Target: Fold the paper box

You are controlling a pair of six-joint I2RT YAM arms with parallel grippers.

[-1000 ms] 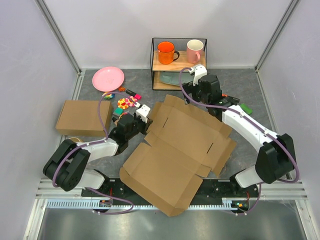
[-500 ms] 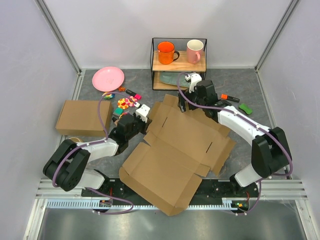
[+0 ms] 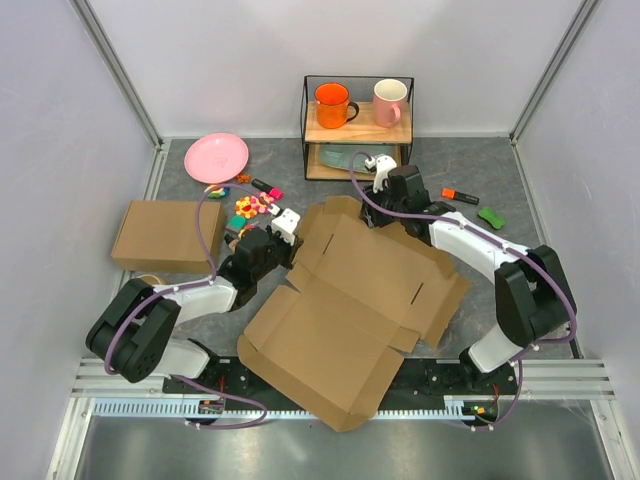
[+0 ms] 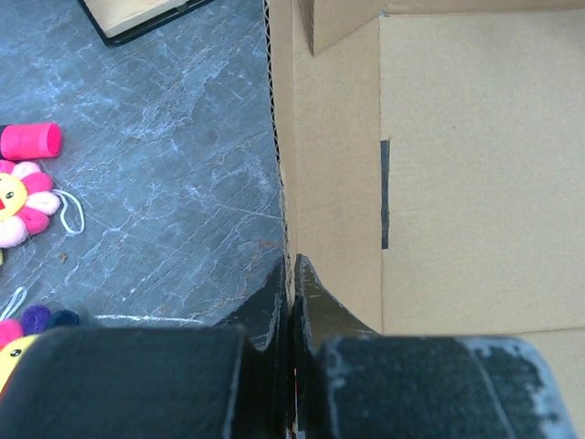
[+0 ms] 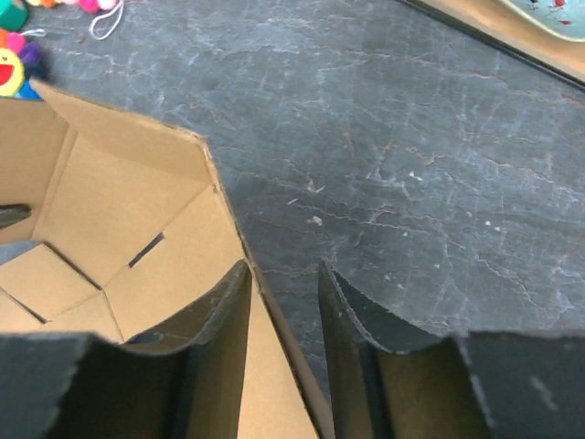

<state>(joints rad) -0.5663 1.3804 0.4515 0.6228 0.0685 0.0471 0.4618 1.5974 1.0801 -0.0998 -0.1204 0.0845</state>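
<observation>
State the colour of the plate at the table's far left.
The plate is pink, seen best in the top external view.

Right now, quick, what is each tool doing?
Left tool: shut, pinching the paper box wall.
Right tool: open, straddling the box's edge, not gripping it.
</observation>
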